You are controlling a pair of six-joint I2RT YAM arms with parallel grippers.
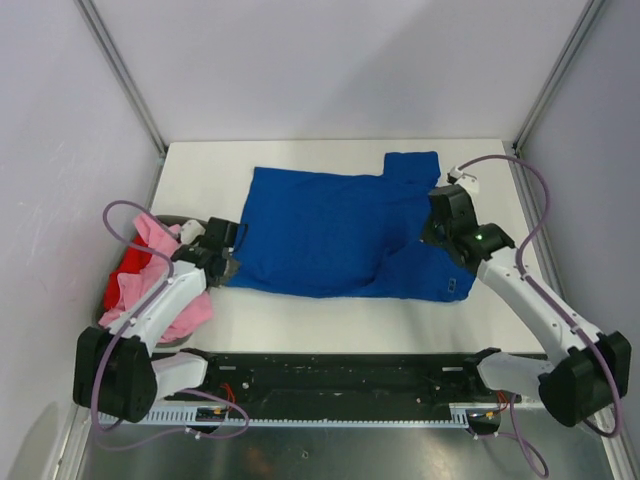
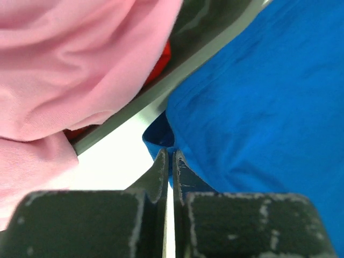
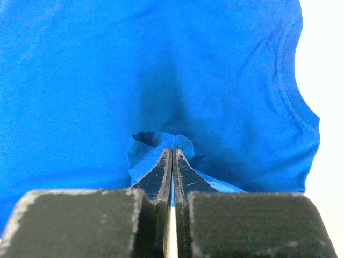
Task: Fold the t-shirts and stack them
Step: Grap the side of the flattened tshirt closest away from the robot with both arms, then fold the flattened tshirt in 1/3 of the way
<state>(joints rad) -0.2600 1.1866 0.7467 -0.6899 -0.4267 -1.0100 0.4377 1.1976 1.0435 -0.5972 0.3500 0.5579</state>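
Observation:
The royal blue t-shirt (image 1: 330,230) lies spread across the middle of the white table, plain side up. My left gripper (image 1: 232,266) is shut on its near-left corner; in the left wrist view the fingertips (image 2: 161,161) pinch a fold of blue t-shirt (image 2: 252,97). At the right edge of the shirt my right gripper (image 1: 437,235) is shut on a bunched fold of blue cloth (image 3: 156,145). The light pink t-shirt (image 1: 150,290) and the red t-shirt (image 1: 128,265) lie heaped at the left, also seen as pink cloth (image 2: 70,64) with red (image 2: 164,59) under it.
The pink and red shirts sit in a grey tray (image 2: 177,70) at the table's left edge. White table (image 1: 320,325) shows in front of the blue shirt. Pale grey walls and metal posts (image 1: 120,75) close in the sides and back.

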